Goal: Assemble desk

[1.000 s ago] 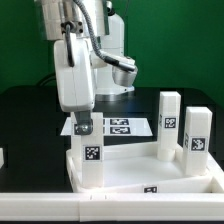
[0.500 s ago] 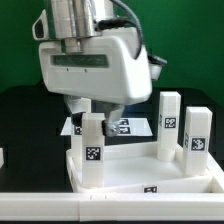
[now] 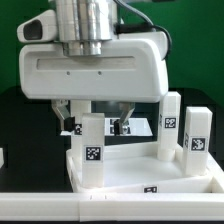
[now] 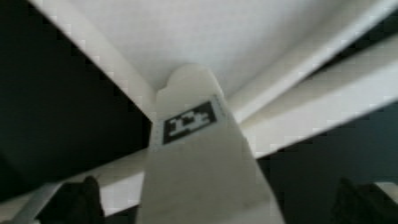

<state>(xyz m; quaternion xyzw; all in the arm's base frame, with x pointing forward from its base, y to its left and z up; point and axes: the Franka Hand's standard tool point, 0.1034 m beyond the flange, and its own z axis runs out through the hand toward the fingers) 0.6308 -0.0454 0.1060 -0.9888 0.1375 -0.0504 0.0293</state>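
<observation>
I've got the white plastic model desk (image 3: pixel 150 172) at the front of the black counter (image 3: pixel 25 120): flat rimmed panel lying flat, white post legs standing on it. One white square post leg (image 3: pixel 93 150) stands upright at the panel's near corner on the exterior view's left, black-and-white tag facing the camera. Two more tagged posts stand upright on the exterior view's right: one (image 3: pixel 169 125) further back, one (image 3: pixel 197 140) closer to the edge. They're just beside each other.

Wrist view looks straight down the near-left post (image 4: pixel 192 160); its tag shows clearly, panel rim runs behind it.

Gripper (image 3: pixel 92 118) hangs right over that post. Fingers (image 3: pixel 66 115) are spread wide, one either side of the post top, gaps visible on both sides, nothing grasped. Dark fingertips (image 4: pixel 75 200) sit clear of the post in the wrist view too.

Behind the post, the marker board (image 3: pixel 135 127) lies flat on the counter, partly hidden by the post and gripper fingers; the white arm housing (image 3: pixel 95 70) fills the upper frame. Green backdrop behind.
</observation>
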